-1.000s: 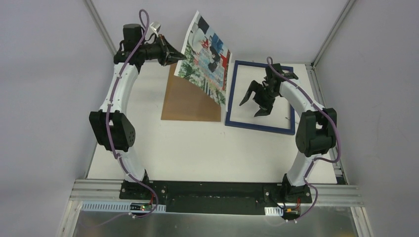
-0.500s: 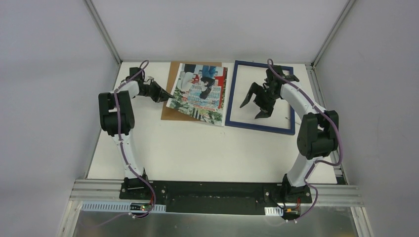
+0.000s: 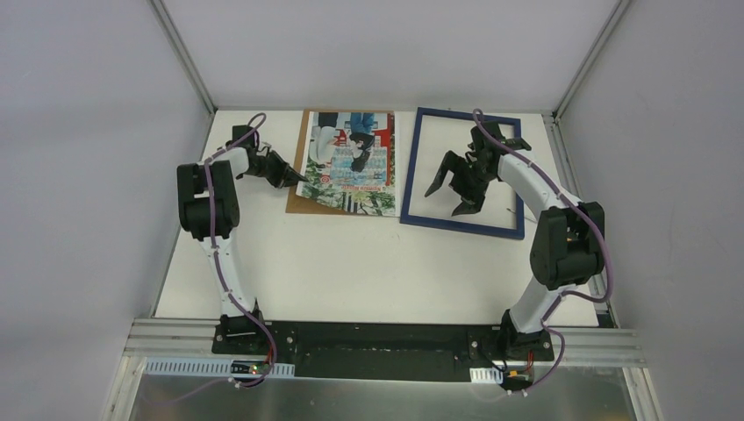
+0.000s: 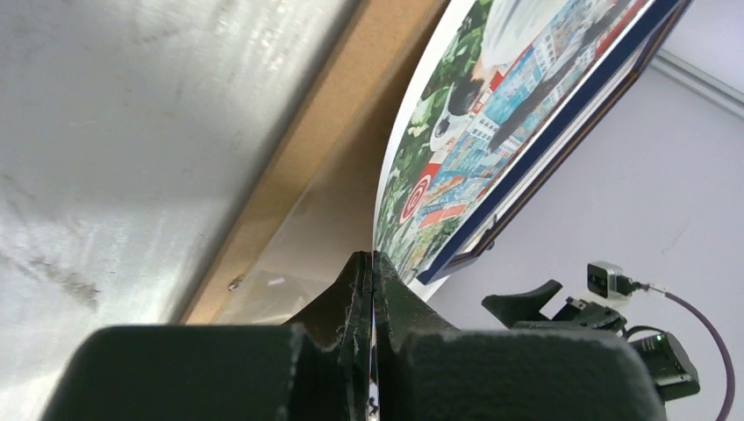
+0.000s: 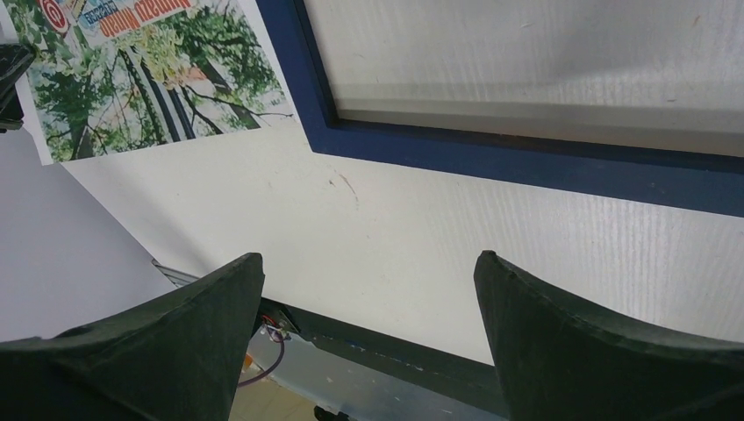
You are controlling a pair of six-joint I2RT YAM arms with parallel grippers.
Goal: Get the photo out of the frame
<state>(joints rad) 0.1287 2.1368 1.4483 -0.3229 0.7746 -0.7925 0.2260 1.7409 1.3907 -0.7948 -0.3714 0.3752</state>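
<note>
Pinching: the left tool (image 3: 296, 178) is closed on the left edge of the photo (image 3: 351, 162); in the left wrist view its fingers (image 4: 399, 307) meet tip to tip with the print's white margin caught between them; the sheet curves away from the tips
Left arm: the left arm (image 3: 208, 197) rises from its base at the near edge of the surface (image 3: 368, 263); it folds at a raised elbow beside the left edge; the forearm runs low to the right, the tool pointing at the photo
Photo: out of the frame (image 3: 461, 228); face up on the backing board (image 3: 301, 200), by the far edge, left of centre; its right side lies just beside the frame's left rail
Backing board: brown; flat on the surface; it shows as a strip along the photo's left and near sides
Frame: dark blue; flat by the far right corner; a pale surface shows within its rails
Right tool: the right tool (image 3: 443, 198) has its jaws spread wide and holds nothing; it hangs over the frame's opening, fingers slanting down toward the near left
Right arm: the right arm (image 3: 566, 246) climbs from the near edge to a high elbow by the right edge; the forearm reaches toward the far edge, the wrist bent back over the frame
Right wrist view: between the two fingers (image 5: 211, 307) lies bare surface; beyond them are a corner of the frame and the photo's green foliage
</note>
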